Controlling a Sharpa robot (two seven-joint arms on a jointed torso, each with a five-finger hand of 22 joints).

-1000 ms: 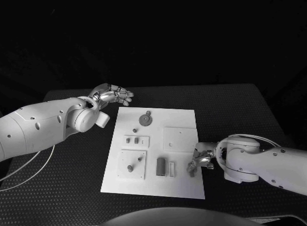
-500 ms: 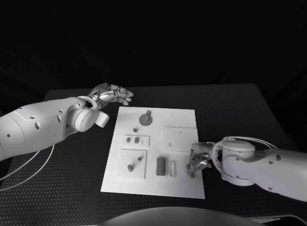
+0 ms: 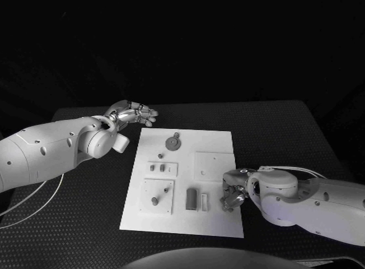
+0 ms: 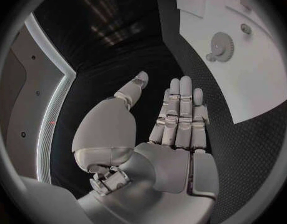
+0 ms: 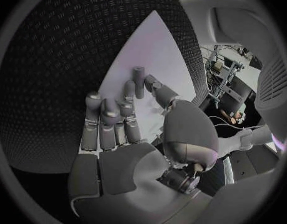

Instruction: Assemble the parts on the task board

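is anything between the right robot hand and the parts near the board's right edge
Nothing visible. The right robot hand is already over the task board's right near edge, fingers curled down, right beside the narrow upright part. In the right wrist view a small cylindrical part sits at its fingertips; whether it is gripped is unclear.

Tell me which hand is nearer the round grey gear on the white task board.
Left. The left hand hovers off the white task board beyond its far left corner, close to the round grey gear; the right hand is at the board's near right edge.
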